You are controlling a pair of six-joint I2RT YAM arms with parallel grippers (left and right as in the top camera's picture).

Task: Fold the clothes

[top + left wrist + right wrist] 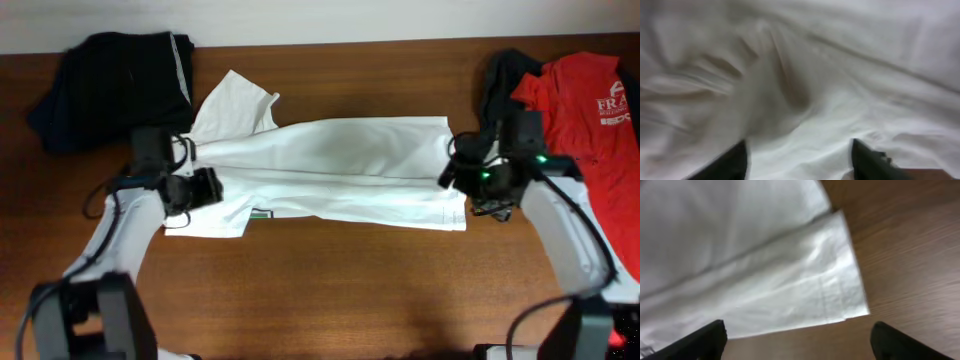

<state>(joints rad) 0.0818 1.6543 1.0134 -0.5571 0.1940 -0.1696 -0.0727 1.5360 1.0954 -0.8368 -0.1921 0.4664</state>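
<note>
Overhead view: white shirt in 1 long band, both pincers released

The white T-shirt (340, 165) lies across the middle of the table (330, 290), folded lengthwise, with 1 sleeve (235, 100) sticking out at its upper left. The left gripper (205, 187) stands over the sleeve end and the right gripper (452, 172) over the hem end. Both have their jaws apart and hold nothing. To fold well, I'd judge each should pinch both layers at matching corners and carry them level so the edges meet. The dark grey shirt (110, 85) and the red shirt (590, 110) lie at the far corners. No container shows.
</note>
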